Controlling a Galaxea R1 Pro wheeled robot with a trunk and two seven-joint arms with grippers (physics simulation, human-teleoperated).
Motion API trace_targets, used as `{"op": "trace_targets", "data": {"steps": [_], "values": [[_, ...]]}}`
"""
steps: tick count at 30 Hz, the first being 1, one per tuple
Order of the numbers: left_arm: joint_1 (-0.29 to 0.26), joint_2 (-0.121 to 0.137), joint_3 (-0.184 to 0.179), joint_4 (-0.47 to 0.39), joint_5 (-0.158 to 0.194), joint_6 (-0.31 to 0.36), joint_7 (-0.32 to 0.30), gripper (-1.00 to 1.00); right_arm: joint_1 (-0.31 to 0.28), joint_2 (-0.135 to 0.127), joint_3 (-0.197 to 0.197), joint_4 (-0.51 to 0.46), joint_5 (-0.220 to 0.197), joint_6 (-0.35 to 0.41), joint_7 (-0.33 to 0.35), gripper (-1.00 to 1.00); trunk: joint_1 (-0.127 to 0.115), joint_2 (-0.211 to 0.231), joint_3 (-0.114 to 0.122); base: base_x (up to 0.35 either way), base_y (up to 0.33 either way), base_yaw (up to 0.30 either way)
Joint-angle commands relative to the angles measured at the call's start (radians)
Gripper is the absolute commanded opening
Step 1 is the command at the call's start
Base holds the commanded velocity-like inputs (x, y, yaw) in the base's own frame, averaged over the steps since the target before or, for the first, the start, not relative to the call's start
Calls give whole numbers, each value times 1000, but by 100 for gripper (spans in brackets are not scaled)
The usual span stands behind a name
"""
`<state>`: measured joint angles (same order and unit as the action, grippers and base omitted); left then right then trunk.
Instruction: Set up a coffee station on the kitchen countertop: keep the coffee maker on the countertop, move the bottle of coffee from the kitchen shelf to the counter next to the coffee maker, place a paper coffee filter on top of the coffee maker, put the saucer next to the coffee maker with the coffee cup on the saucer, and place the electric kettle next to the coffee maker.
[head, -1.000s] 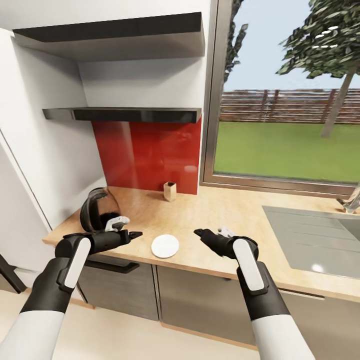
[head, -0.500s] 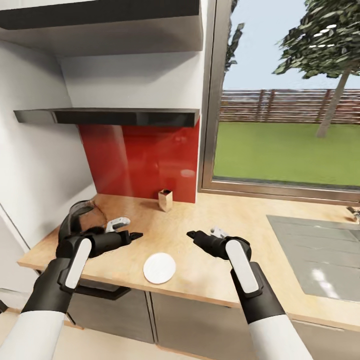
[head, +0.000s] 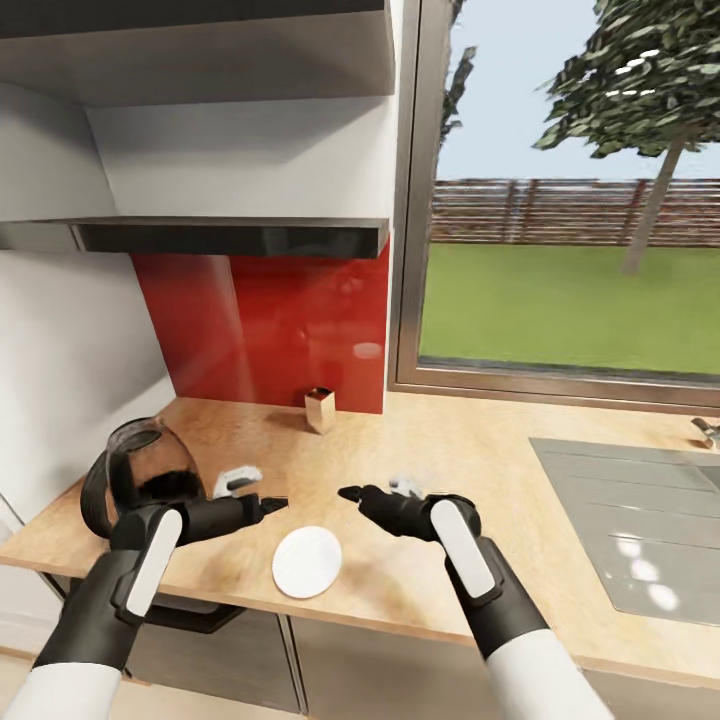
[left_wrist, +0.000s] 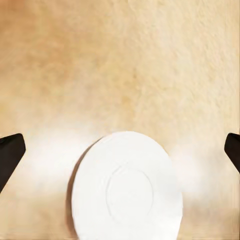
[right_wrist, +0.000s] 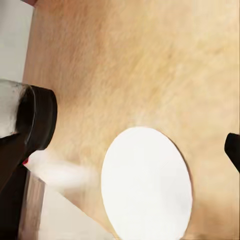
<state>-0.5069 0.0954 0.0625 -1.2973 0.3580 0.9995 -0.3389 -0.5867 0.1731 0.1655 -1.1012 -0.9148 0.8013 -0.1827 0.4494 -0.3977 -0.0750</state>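
Looking down from the head view, the saucer (head: 307, 561) lies flat on the kitchen countertop (head: 470, 470), near its front edge. The left gripper (head: 272, 503) hovers at 10 o'clock from it, the right gripper (head: 351, 493) at 1 o'clock; I cannot tell here how their jaws stand. The electric kettle (head: 140, 483) sits tilted at 9 o'clock.

From the left wrist view, the saucer (left_wrist: 127, 189) is between 2 spread fingertips (left_wrist: 10, 155), untouched.

From the right wrist view, the saucer (right_wrist: 146, 182) lies near the kettle (right_wrist: 25, 150); 1 fingertip (right_wrist: 233, 150) stays apart from it, so the gripper holds nothing.
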Motion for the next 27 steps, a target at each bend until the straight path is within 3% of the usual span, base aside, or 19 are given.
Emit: {"op": "trace_targets", "data": {"steps": [1, 4, 8, 10, 11, 12, 23, 27], "values": [[8, 2, 3, 0, -7, 5, -21, 100, -1, 0, 25, 8, -9, 4, 5, 100, 1, -2, -2, 2, 0, 0], [31, 8, 7, -2, -7, 6, -56, 100, -1, 0, 72, 18, -10, 6, 28, 100, 1, -2, -2, 0, 0, 0], [36, 18, 8, -1, -7, 17, -91, 100, -1, 1, 79, 16, -10, 6, 32, 100, 1, -2, -2, 0, 0, 0], [47, 45, 7, 0, -7, 19, -141, 100, -1, 0, 80, 16, -10, 7, 32, 100, 1, -2, -2, 0, 0, 0], [65, 77, 7, 3, -7, 20, -225, 100, -1, 1, 80, 16, -10, 7, 32, 100, 1, -2, -2, 0, 0, 0], [67, 81, 6, 8, -7, 20, -239, 100, -1, 1, 80, 17, -10, 7, 32, 100, 1, -2, -2, 0, 0, 0], [85, 92, -2, 67, -8, 22, -265, 100, -1, 1, 78, 26, -12, 7, 31, 100, 1, -2, -2, 0, 0, 0], [92, 89, -8, 92, -8, 24, -266, 100, -1, 1, 77, 99, -13, 7, 32, 100, 1, -2, -2, 0, 0, 0]]}}
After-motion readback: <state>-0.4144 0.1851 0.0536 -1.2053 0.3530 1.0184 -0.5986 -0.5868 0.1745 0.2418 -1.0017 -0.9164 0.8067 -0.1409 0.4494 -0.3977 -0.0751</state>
